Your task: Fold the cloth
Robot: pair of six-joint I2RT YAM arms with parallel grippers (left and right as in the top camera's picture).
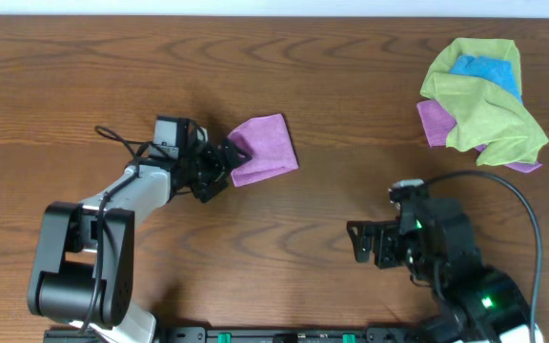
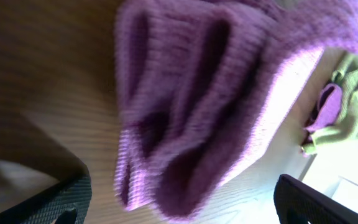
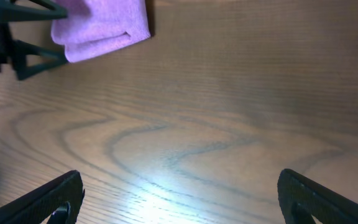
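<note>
Apparently mid-fold, the left gripper (image 1: 221, 168) gapes wide, the cloth (image 1: 267, 148) just ahead; next it likely must pinch the near edge.

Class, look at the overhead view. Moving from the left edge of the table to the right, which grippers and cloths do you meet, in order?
left gripper → lilac cloth → right gripper → heap of cloths topped by a lime-green one
</note>
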